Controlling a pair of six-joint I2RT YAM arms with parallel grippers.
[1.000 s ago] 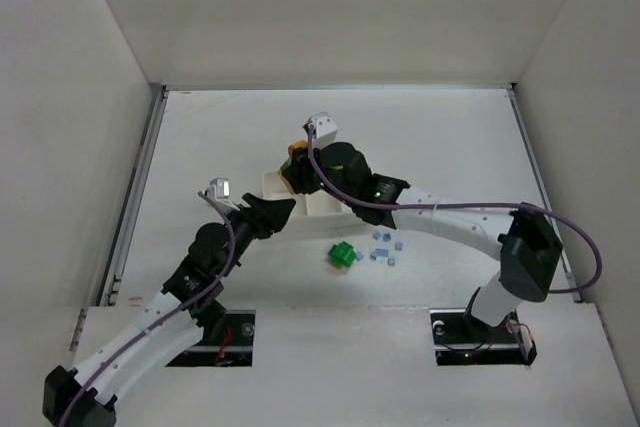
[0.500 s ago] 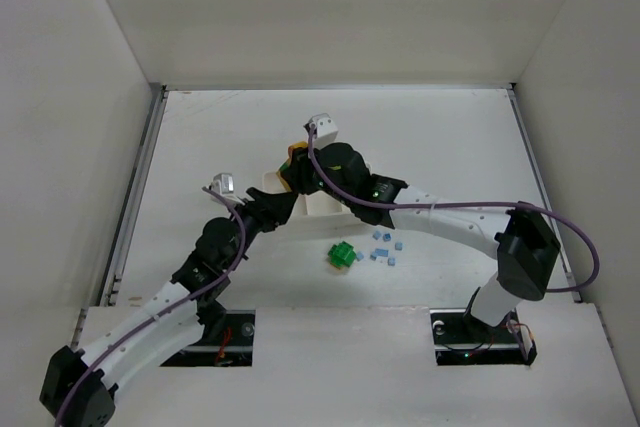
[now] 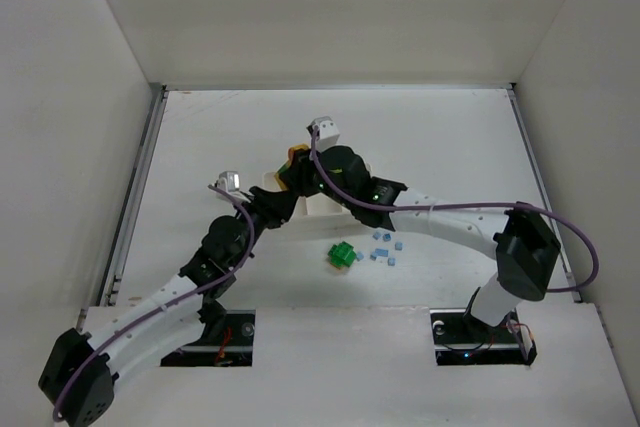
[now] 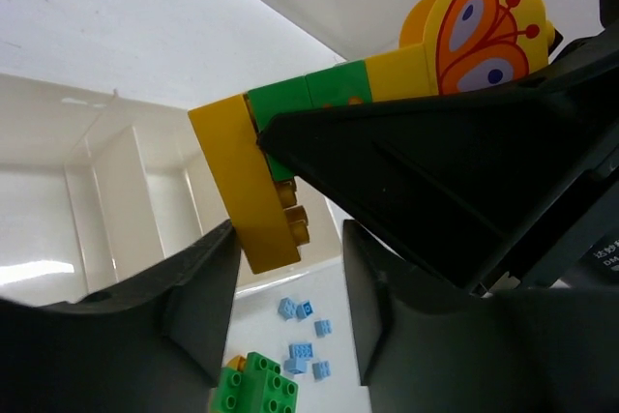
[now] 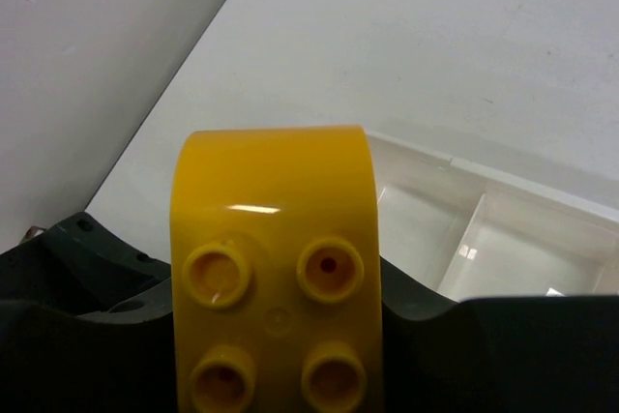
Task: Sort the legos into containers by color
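**Two grippers meet at one brick stack**

The right gripper (image 5: pixel 277 336) is clamped on a yellow-and-green lego stack (image 4: pixel 253 181), which ends in a butterfly-printed piece (image 4: pixel 484 31). The left gripper (image 4: pixel 287 253) has its jaws apart, straddling the stack's yellow end. The white tray (image 5: pixel 481 208) lies just beyond both. Farther out, toward the arm bases, are a green brick cluster (image 4: pixel 253 390) and small light-blue bricks (image 4: pixel 304 330).

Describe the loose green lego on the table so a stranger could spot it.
Find the white tray mid-table, where both arms meet. Just nearer the arm bases lies the green lego. It sits left of the tiny light-blue legos, far bigger than them.
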